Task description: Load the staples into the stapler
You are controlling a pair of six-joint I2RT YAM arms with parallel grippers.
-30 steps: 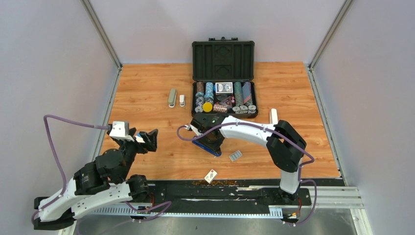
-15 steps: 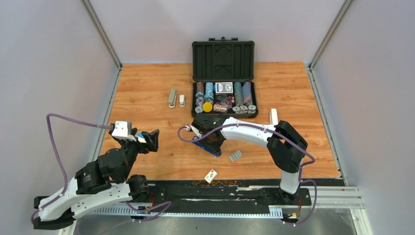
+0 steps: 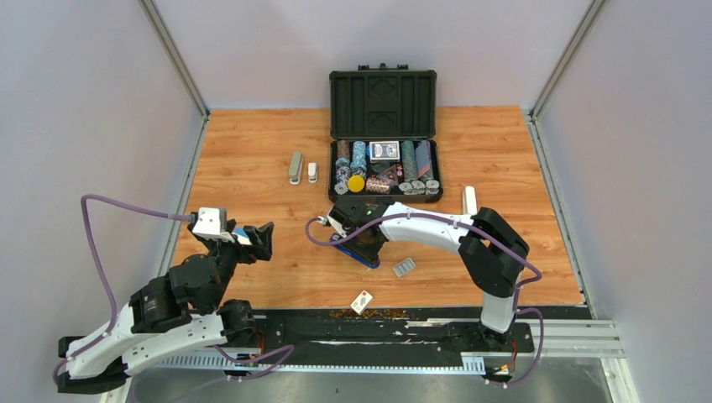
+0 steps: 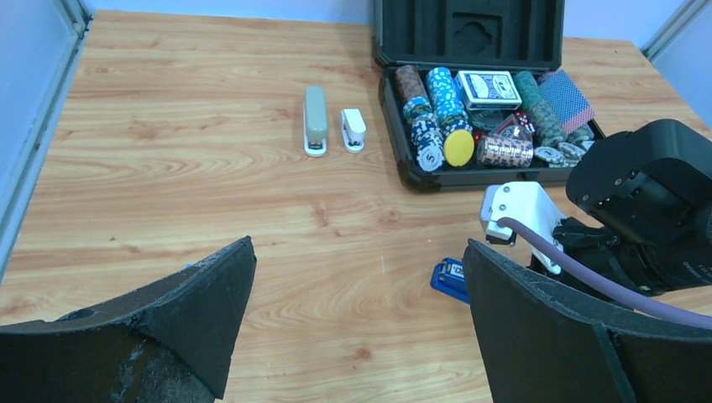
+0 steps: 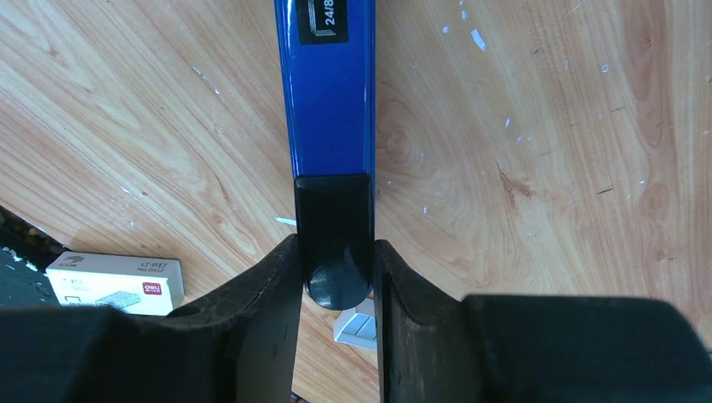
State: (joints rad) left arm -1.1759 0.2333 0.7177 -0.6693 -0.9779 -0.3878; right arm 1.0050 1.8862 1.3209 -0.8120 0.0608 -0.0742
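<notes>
Top view: over the last second the right gripper [image 3: 359,242] has edged only slightly toward the lower right. The stapler [image 3: 356,257] under it at frame centre has barely shifted. The staples [image 3: 404,267] lie apart at its lower right, untouched. The left gripper [image 3: 257,238], left of centre, has hardly stirred.

Left wrist view: its jaws gape wide, holding nothing. The stapler's blue tip peeks out at centre right beneath the right arm [image 4: 646,193].

Right wrist view: the fingers [image 5: 277,277] pinch the stapler's black tail from both sides. I judge the grip settled, with the opening not yet begun.
</notes>
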